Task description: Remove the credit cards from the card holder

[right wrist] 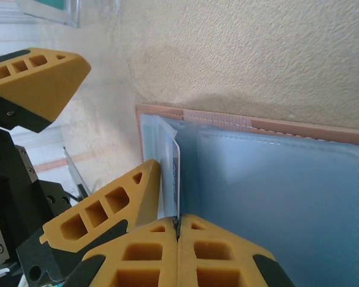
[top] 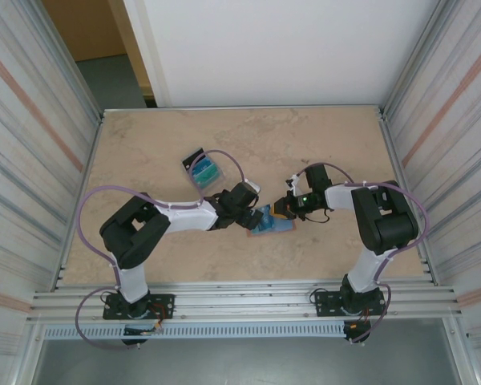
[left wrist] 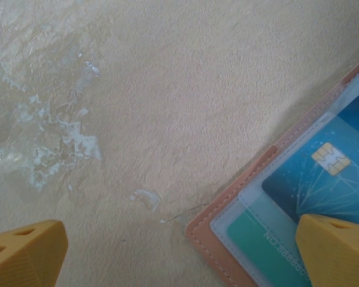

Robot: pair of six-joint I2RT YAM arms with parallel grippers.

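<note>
The card holder (top: 272, 221) lies open on the table between the two arms, salmon-pink outside with a blue-grey pocketed inside (right wrist: 269, 197). Its left half holds credit cards in clear pockets: a blue one with a chip (left wrist: 323, 173) and a teal one (left wrist: 263, 236). My left gripper (left wrist: 179, 257) is open, one yellow finger (left wrist: 335, 251) over that half's corner and the other (left wrist: 24, 254) over bare table. My right gripper (right wrist: 178, 230) is shut on the edge of a card (right wrist: 175, 179) that stands on edge, partly out of a pocket by the fold.
A clear box (top: 203, 168) with teal and blue cards stands on the table behind the left arm's wrist. The left gripper's fingers (right wrist: 42, 81) sit close beside the right gripper. Striped curtains enclose the table on both sides.
</note>
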